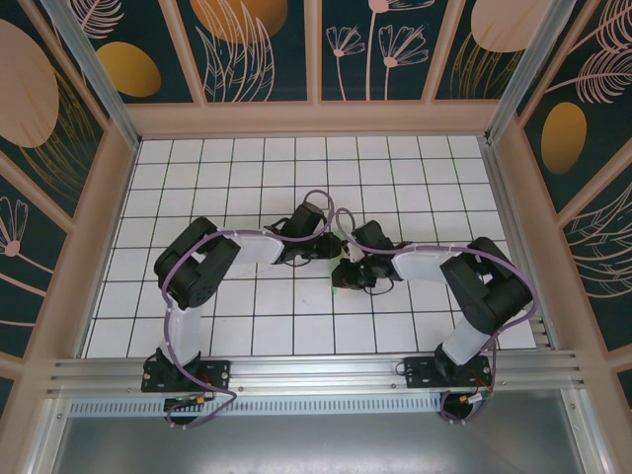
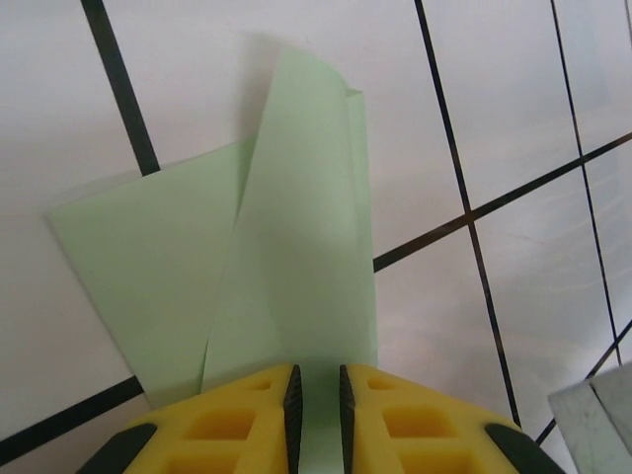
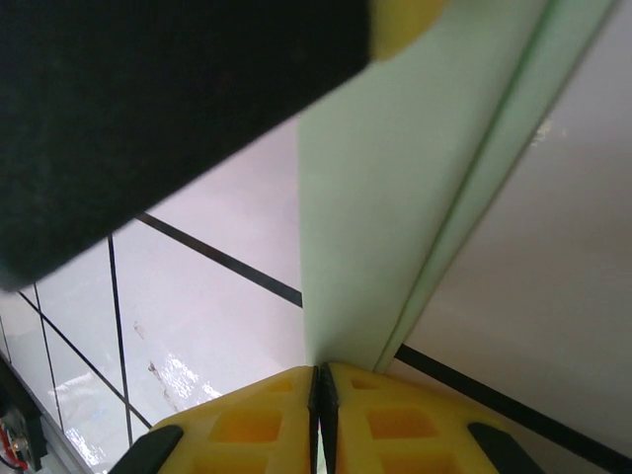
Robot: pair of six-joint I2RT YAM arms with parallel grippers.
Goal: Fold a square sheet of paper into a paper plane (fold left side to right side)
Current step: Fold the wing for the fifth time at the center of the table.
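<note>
Paper (image 2: pixel 296 257): mint-green, part-folded, at mid-table between both arms. Left gripper (image 2: pixel 316 420): narrow, opening over one end. Right gripper (image 3: pixel 321 415): nearly closed on the folded edge. Handling: align edges, pull evenly, lay flat before creasing.

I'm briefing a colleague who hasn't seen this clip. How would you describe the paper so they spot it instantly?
Start at the white gridded table and go to its middle, where the two arm tips meet. The paper lies there, under the left gripper and the right gripper. Unlike the white tiles around it, it is a thin pale mint-green sheet, partly folded over itself.
</note>
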